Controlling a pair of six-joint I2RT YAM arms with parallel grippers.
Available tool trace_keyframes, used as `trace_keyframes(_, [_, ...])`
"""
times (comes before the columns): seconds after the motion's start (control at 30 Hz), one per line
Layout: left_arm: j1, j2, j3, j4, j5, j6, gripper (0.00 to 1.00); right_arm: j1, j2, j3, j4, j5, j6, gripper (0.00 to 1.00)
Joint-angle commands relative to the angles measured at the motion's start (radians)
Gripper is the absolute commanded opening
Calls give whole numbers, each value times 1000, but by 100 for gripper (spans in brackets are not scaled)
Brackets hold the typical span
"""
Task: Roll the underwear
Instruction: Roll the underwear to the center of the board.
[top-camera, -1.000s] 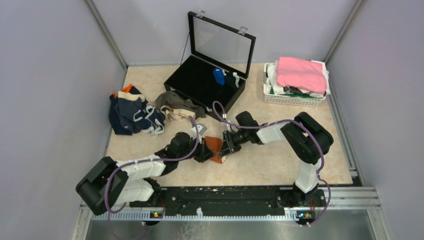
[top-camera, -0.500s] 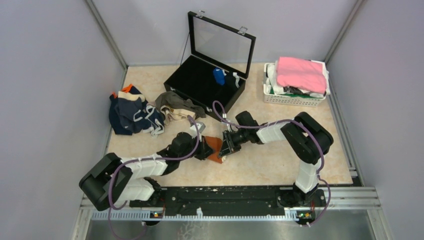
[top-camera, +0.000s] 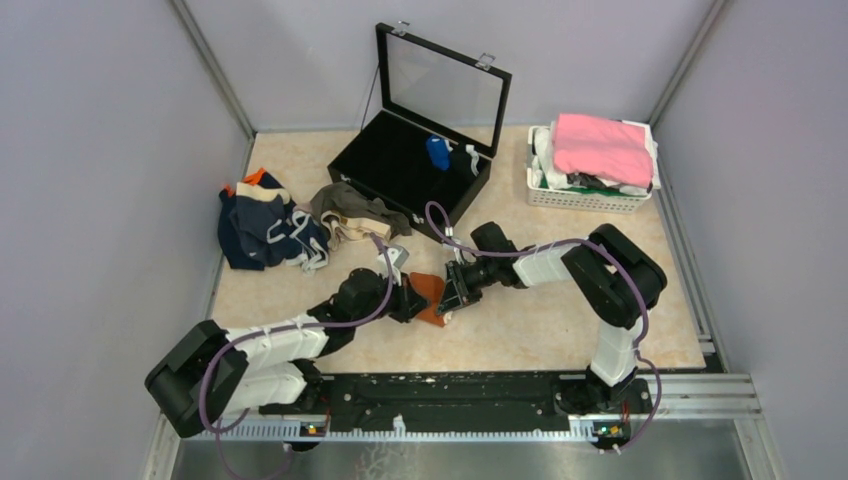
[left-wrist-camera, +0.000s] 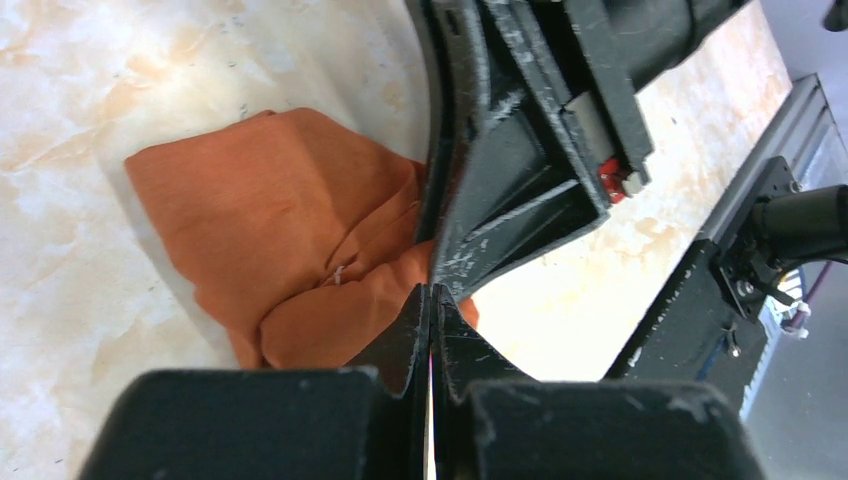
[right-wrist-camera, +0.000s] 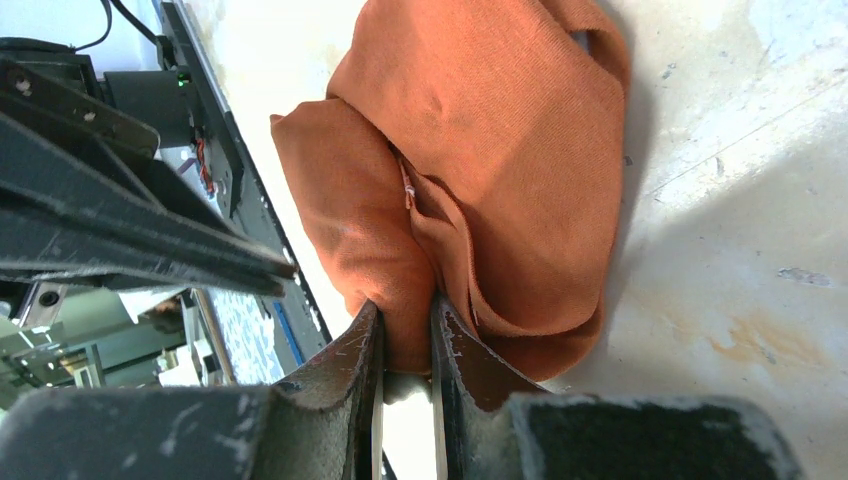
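the right gripper (right-wrist-camera: 405, 312) pinches a fold of the rust-orange briefs (right-wrist-camera: 500, 150) on the marbled table (right-wrist-camera: 740, 200); the left gripper (left-wrist-camera: 432, 295), fingers pressed together, hovers just above the cloth's edge.

Robot lab cell: grey panel walls (top-camera: 90, 150), alu mounting rail (top-camera: 700, 390).

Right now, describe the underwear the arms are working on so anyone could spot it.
Find the open black case at the back. Nearer than it, between the left gripper and right gripper, lies a rust-orange brief. Unlike the dark heaped pile at left, it lies alone.
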Motion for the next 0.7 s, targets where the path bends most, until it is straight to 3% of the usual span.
trace_keyframes(0.0, [-37,-29,35,-10,-7,6,0,-19,13,22,-26,100,-21,13])
trace_keyframes(0.4, [-47,77,8,6,-109,-23,0,-18,9,22,-28,100,-26,16])
trace_keyframes(0.67, [-47,136,-8,1,-154,-39,0,-18,-38,22,-48,128,-32,29])
